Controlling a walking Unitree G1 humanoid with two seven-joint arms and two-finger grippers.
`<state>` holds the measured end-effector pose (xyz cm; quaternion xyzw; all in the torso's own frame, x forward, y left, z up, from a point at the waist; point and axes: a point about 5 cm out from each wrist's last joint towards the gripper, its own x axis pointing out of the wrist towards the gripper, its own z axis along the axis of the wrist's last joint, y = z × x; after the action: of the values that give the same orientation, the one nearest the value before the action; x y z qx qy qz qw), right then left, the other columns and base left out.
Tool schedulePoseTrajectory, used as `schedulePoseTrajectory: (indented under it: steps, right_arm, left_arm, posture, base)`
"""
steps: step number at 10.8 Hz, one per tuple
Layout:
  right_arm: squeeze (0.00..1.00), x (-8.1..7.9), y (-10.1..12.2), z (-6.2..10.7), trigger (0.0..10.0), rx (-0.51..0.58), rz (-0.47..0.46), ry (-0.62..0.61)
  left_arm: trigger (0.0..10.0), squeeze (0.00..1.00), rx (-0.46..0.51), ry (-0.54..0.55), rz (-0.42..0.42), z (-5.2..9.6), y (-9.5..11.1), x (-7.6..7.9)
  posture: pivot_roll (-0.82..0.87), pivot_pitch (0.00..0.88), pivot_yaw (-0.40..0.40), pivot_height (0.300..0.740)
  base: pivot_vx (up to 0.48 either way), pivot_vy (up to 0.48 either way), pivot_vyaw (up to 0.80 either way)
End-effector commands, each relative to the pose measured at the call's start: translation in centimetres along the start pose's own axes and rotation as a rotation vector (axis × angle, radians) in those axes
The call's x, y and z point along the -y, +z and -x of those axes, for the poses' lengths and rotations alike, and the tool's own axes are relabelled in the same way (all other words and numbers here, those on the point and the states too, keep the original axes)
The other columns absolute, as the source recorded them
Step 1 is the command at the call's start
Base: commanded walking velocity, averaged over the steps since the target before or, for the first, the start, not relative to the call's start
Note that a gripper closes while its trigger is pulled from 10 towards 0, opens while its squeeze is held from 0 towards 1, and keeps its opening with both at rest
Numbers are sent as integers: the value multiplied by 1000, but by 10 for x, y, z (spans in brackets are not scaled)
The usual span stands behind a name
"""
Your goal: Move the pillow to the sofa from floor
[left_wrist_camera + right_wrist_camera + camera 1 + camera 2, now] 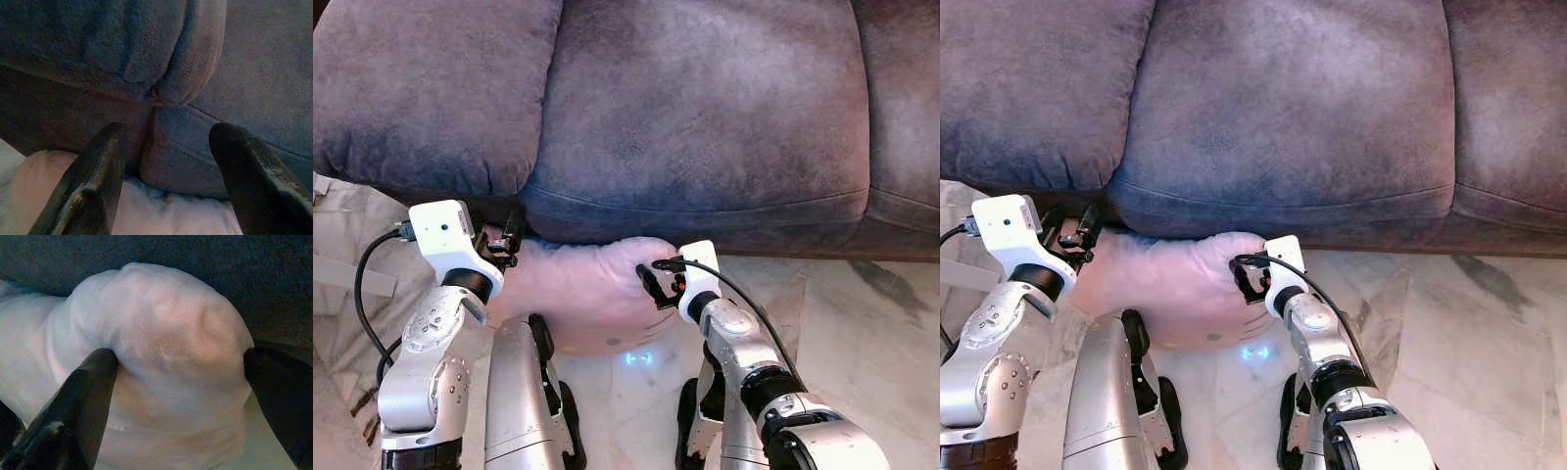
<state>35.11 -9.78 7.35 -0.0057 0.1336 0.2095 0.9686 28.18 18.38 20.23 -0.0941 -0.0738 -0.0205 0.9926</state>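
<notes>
no readable text, labels, brands or numbers — nothing legible on any surface

Pale marble floor (862,333) under a grey-purple plush couch (705,108).

Pillow (587,294) on floor (862,323) against sofa (705,117) front, between both hands.

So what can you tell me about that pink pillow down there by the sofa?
The pillow is pale pink, soft and plump, its cover smooth and creased. It sits low against the front of the grey sofa, above the marble floor. The right gripper straddles one bulging end, fingers open. The left gripper is at the other end, open, pointing toward the sofa.
</notes>
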Motion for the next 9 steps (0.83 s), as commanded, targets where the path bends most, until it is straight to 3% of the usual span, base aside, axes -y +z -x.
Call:
schedulePoseTrajectory:
  steps: [1,4,6,7,9]
  right_arm:
    - [0,-7,-16,2,10000,-66,15,12]
    - [0,-10,-18,0,10000,-96,100,-3]
    - [0,-16,-15,-2,10000,-68,73,13]
    - [0,-17,-13,-3,0,-54,67,17]
    - [0,-17,-6,-5,0,-39,67,12]
  left_arm:
    - [10000,0,-21,11,-19,6,-1,-3]
    - [10000,0,-36,8,-33,8,-1,1]
    - [10000,0,-42,9,-38,10,0,1]
    - [10000,0,-44,11,-41,10,0,0]
    - [10000,0,-48,5,-47,8,0,0]
  posture:
    - [282,535,53,492]
    - [284,548,55,492]
    - [285,547,58,492]
    - [284,544,59,492]
    - [281,542,64,492]
  base:
    - [0,0,0]
    - [0,0,0]
    - [0,0,0]
    - [0,0,0]
    - [0,0,0]
